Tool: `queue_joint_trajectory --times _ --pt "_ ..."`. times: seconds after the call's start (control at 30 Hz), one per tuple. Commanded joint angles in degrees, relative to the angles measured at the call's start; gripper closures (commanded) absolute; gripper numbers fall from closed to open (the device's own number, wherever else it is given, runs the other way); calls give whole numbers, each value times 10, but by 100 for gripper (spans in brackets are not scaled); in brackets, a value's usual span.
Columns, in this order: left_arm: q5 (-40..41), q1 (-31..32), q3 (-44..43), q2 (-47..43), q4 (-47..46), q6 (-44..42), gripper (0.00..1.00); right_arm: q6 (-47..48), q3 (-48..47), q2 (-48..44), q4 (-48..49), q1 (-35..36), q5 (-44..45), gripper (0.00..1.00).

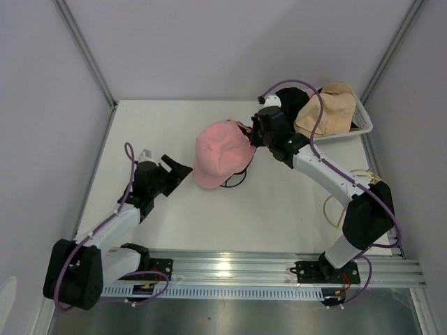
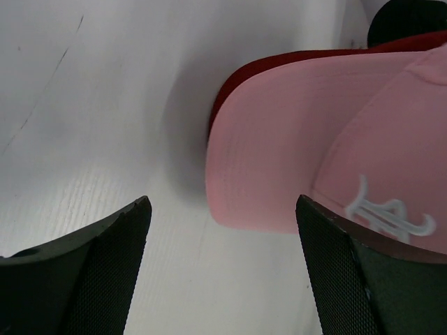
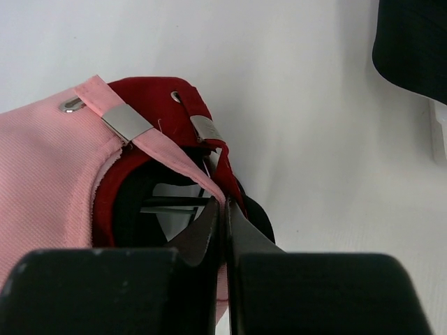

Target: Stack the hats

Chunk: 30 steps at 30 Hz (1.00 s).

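The right end effector [image 3: 223, 209] has its two dark fingers pressed together on the thin back strap of a pink fabric baseball cap [image 3: 49, 167], with the strap running down into the seam between the fingertips. Just beside that strap hangs the strap of a red fabric baseball cap [image 3: 150, 87], and each strap carries a small metal buckle [image 3: 126, 122]. The red cap sits under the pink one, and only its rear edge and dark inner band show around the opening. From above, the right end effector [image 1: 253, 136] meets the back of the pink cap [image 1: 222, 152], which lies near the middle of the white counter [image 1: 265, 209] with its brim pointing toward the left arm. The left end effector [image 2: 223, 202] is spread wide and holds nothing. Its mesh-textured fingers [image 2: 105, 265] are raised above the counter just short of the pink brim, whose tip lies beyond them, apparently untouched. A white embroidered logo [image 2: 384, 209] shows on the pink crown, and the red brim [image 2: 279, 63] peeks out beneath the pink one. Overhead, the left end effector [image 1: 178, 167] sits just left of the stacked caps. At the far right corner, a white plastic mesh basket [image 1: 364, 124] holds a tan fabric bucket hat [image 1: 327, 110], with a black fabric hat [image 1: 297, 98] next to it behind the right wrist.
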<state>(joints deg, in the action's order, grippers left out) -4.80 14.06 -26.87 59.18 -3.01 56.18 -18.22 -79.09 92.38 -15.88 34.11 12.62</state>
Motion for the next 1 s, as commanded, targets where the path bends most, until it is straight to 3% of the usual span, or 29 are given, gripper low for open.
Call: queue_joint_trajectory --times 0.0,0.3,0.6,0.97 --pt "-62 -14 29 36 -168 38 14 -19 20 1 -7 -8 46 100" --pt "-92 -18 -11 136 -227 34 17 -48 69 -11 -13 -21 74 100" --pt "-116 -20 -24 228 -345 57 21 -53 75 -12 -17 -35 66 100" --pt "-174 -27 -22 366 -605 110 31 -69 73 6 -14 -49 30 100"
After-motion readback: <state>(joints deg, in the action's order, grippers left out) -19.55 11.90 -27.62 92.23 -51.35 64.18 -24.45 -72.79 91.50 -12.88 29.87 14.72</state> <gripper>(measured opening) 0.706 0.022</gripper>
